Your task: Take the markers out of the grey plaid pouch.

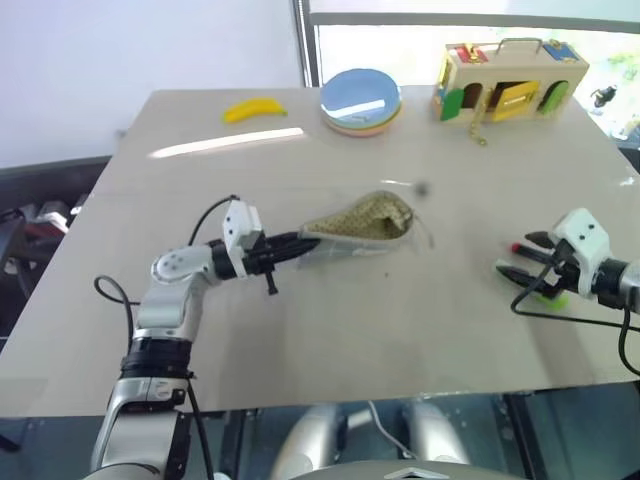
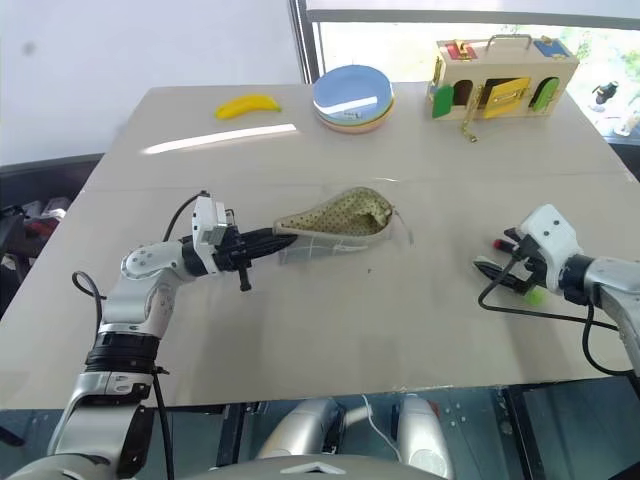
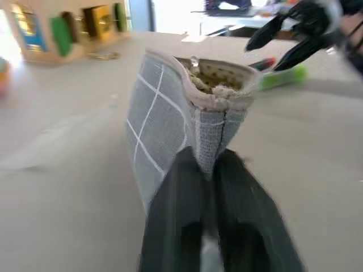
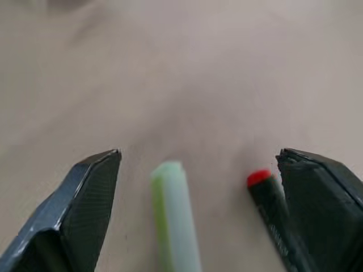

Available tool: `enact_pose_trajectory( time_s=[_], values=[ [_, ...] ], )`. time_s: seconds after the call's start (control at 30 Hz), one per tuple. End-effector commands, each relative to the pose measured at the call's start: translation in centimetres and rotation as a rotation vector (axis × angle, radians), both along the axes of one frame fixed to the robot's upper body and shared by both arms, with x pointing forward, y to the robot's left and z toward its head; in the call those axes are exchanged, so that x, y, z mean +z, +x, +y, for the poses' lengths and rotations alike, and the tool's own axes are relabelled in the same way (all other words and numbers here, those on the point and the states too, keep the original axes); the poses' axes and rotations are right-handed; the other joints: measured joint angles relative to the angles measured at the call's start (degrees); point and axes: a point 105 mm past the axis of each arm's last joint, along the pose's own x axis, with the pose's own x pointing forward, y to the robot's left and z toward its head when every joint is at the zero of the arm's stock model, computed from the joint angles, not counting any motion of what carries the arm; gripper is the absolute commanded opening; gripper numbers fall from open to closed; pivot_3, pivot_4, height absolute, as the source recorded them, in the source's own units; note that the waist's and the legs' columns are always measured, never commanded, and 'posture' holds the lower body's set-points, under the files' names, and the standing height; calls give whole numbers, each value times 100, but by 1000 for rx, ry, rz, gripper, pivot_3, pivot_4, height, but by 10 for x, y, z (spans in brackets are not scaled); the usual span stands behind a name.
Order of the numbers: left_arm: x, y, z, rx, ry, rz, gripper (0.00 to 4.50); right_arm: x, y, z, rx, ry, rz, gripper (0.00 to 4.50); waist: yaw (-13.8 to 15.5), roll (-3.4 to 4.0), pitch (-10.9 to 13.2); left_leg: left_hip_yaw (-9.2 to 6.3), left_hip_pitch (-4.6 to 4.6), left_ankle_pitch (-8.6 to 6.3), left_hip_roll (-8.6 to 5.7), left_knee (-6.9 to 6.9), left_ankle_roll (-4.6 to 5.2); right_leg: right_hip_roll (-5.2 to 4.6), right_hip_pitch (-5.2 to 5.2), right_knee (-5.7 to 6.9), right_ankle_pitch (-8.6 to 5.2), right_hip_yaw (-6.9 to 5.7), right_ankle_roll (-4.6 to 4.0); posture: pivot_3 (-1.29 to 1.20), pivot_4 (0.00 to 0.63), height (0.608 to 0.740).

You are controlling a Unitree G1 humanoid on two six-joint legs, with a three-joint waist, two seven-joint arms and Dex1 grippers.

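Observation:
The grey plaid pouch (image 1: 365, 222) hangs just above the table's middle, its mouth gaping and the olive dotted lining showing. My left gripper (image 1: 300, 243) is shut on the pouch's side edge; in the left wrist view the fingers (image 3: 181, 187) pinch its seam (image 3: 207, 130). Two markers lie on the table at the right: a lime green marker (image 4: 176, 215) and a dark marker with a red end (image 4: 271, 207). My right gripper (image 1: 515, 255) stands open over them, its two fingers on either side of both, touching neither as far as I can see.
At the table's far side lie a yellow banana (image 1: 254, 108), a stack of plates (image 1: 360, 100) and a wooden toy box (image 1: 508, 80). The right table edge (image 1: 630, 180) runs close to my right arm.

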Motion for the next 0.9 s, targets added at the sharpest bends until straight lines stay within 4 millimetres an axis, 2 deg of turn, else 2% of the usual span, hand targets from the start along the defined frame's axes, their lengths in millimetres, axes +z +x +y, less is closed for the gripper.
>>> enact_pose_trajectory(
  time_s=[0.03,0.1,0.2,0.27,0.37,0.47,0.53,0.6,0.7,0.8,0.9],
  values=[
    [15,8,9,74,80,-180,2106,35,-9,5,32,173,-88,4239,46,0,0,0,-1,0,0,0,0,0,0,-1,0,-1,0,0,150,740],
    [13,11,14,118,130,-249,3193,40,-19,8,51,250,-86,4239,59,0,0,-4,-1,0,0,-1,0,0,0,-2,0,-4,0,0,150,740],
    [12,18,31,257,201,-342,4428,38,-38,8,58,360,-52,4239,64,0,0,-7,-4,-1,0,-4,1,-2,1,-7,0,-6,0,0,150,740],
    [8,22,44,361,228,-341,4428,36,-53,8,79,403,-22,4239,55,0,0,-7,-4,-1,-1,-5,1,-2,1,-8,0,-5,0,0,150,740],
    [0,11,61,455,154,-208,4428,29,-80,9,127,432,36,4239,23,2,-1,0,0,-2,-1,-7,3,-2,1,-3,0,4,0,0,150,740],
    [-17,-21,71,490,93,-4,4428,14,-103,5,130,420,101,4239,-4,6,-2,3,9,-7,6,-20,8,3,2,-5,-1,11,1,0,150,740],
    [-36,-54,71,445,119,141,4428,0,-114,-2,119,379,141,4239,-4,8,1,6,7,-7,7,-17,9,5,1,-6,-1,14,1,0,150,740],
    [-47,-79,71,402,104,267,4428,-12,-122,-8,106,342,171,4239,3,6,1,7,9,-9,5,-15,12,2,3,-2,0,13,1,0,150,740],
    [-53,-95,77,428,125,358,4428,-19,-128,-15,105,309,186,4239,75,32,24,15,66,-30,7,-24,41,-2,56,-14,-2,18,-1,0,150,740],
    [-60,-109,84,436,121,430,4428,-27,-131,-28,84,275,175,4239,97,34,22,12,97,-43,11,-22,20,-6,98,-20,-17,9,-17,0,150,740],
    [-60,-120,84,396,125,442,4428,-30,-133,-38,74,258,175,4239,85,33,22,13,98,-43,11,-21,21,-5,102,-29,-18,9,-19,0,150,740]
  ],
)
